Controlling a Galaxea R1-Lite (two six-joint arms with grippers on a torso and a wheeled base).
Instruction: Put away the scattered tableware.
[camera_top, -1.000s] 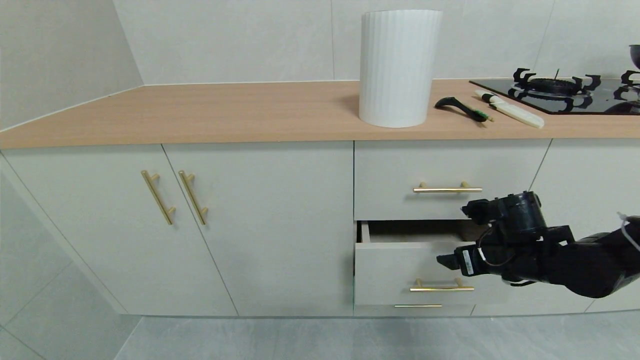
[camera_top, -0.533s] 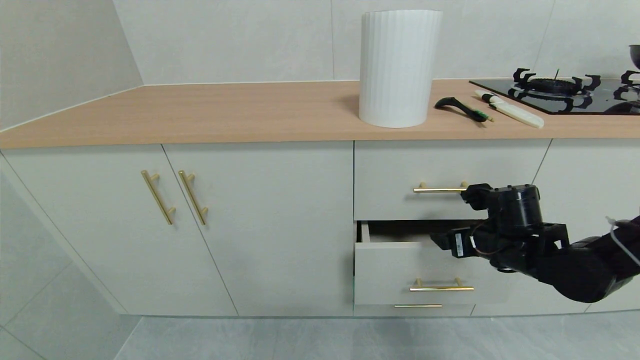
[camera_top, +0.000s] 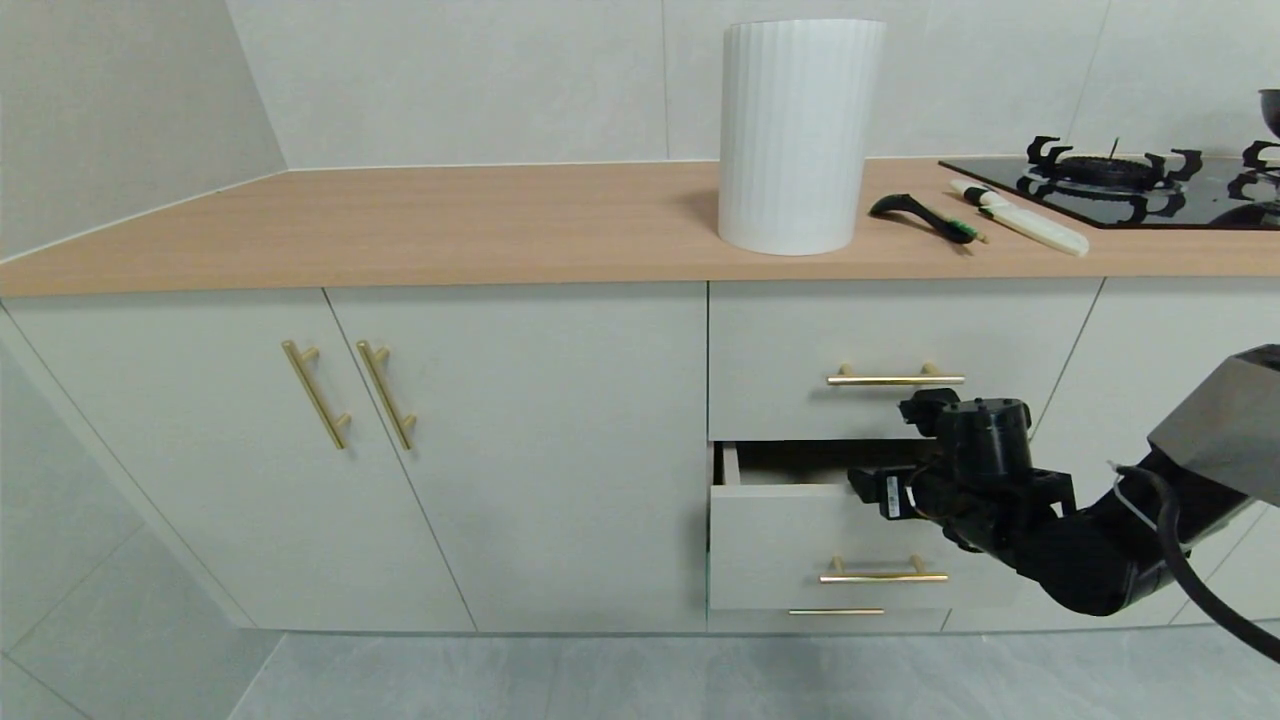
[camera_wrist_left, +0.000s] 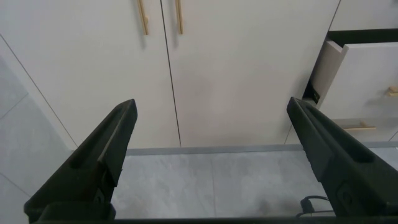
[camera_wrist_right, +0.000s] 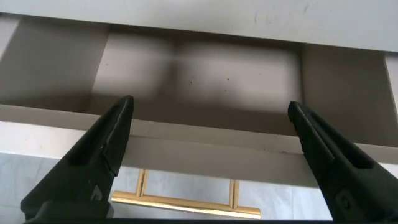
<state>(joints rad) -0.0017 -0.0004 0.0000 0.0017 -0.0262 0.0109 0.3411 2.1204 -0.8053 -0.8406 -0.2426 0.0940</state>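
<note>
Tableware (camera_top: 905, 206) on countertop (camera_top: 450, 225), drawer (camera_top: 790, 530) (ajar) beneath

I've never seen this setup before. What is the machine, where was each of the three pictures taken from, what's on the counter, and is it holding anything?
It is a wheeled robot with two arms, each ending in a pincer-like gripper. The wide picture comes from a camera on its head, looking down at a kitchen counter. The other two come from cameras on its wrists, each looking out between that arm's own two fingers. On the counter are a tall white ribbed container, a black-handled utensil and a long white utensil, beside a stove. The right gripper is at the top edge of a partly open drawer, open and holding nothing. The left gripper, also open and empty, faces the cabinet doors and the floor.
</note>
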